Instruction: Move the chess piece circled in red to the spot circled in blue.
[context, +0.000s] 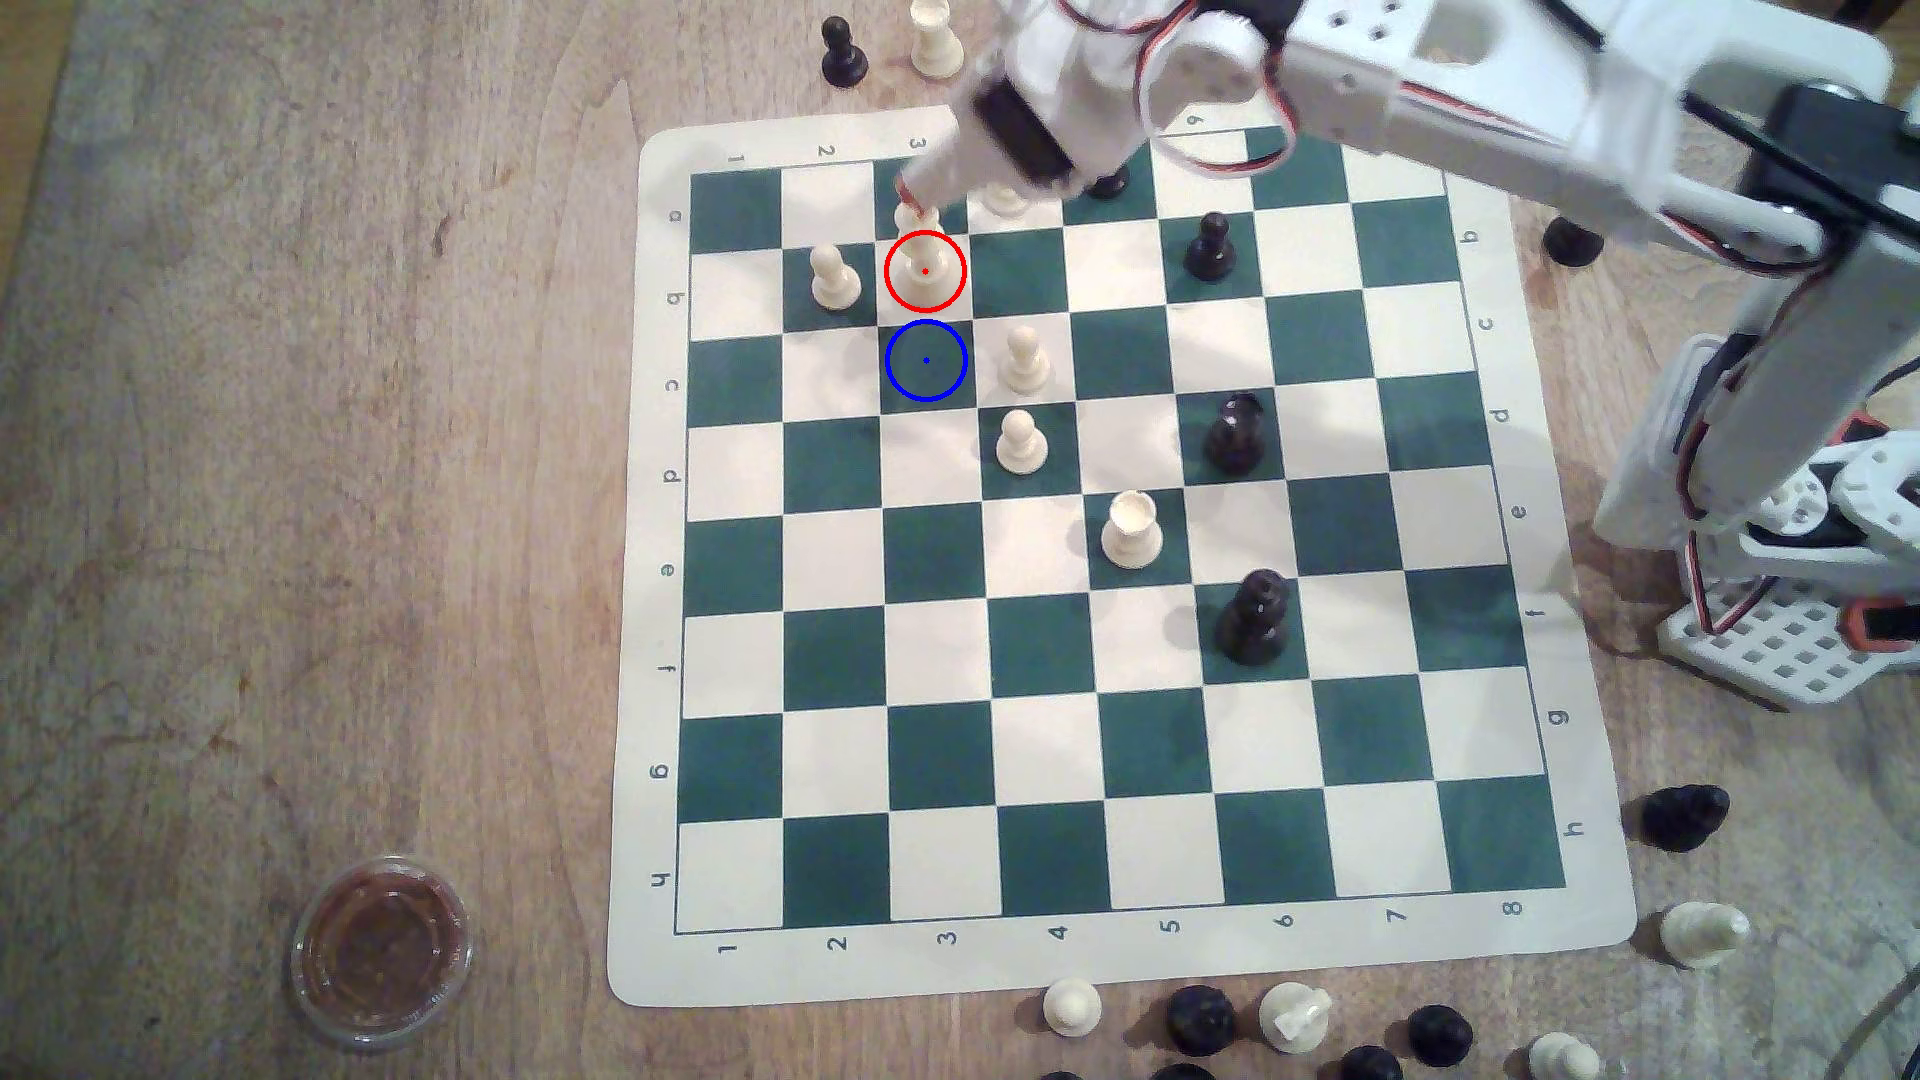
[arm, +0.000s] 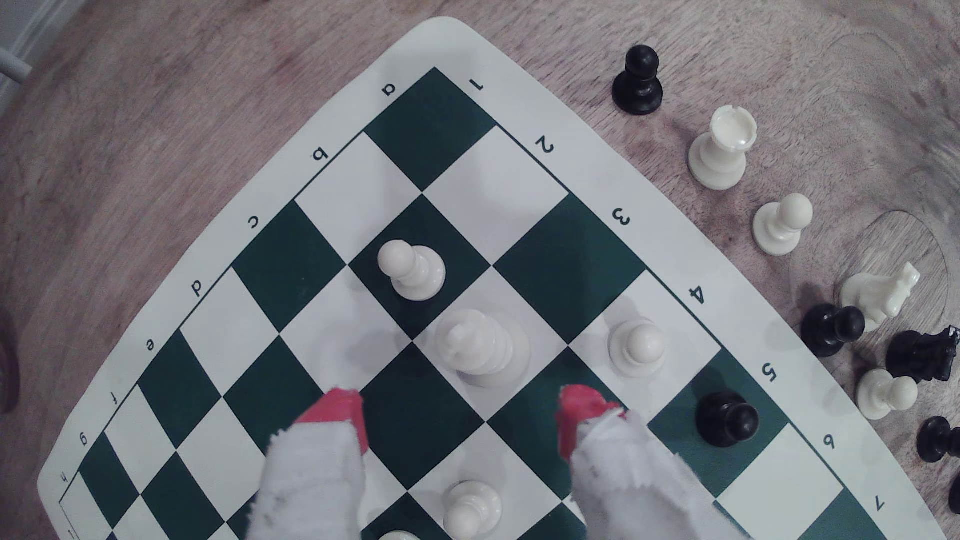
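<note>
gripper (arm: 462, 415) wide open, red-tipped fingers (arm: 337, 410) apart, holding nothing, hovering just over tall white piece (arm: 480, 345). piece upright on red-ringed cream sq, b3, untouched. blue-ringed green sq (context: 926, 360) next to it, bare. white pawn (context: 834, 277) beside on b2.

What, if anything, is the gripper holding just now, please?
Nothing: the gripper is open, its red fingertips apart, clear of the tall cream-white chess piece.

**Green, Cream and a Flash of Red**

Dark green and cream checks on the board (context: 1351, 727). Cream tall piece (arm: 480, 345) ringed red, a green square (context: 926, 360) ringed blue. Gripper (arm: 462, 415) white-wrapped with red fingertips (arm: 337, 410). Black pawn (arm: 726, 418), glossy perhaps.
</note>
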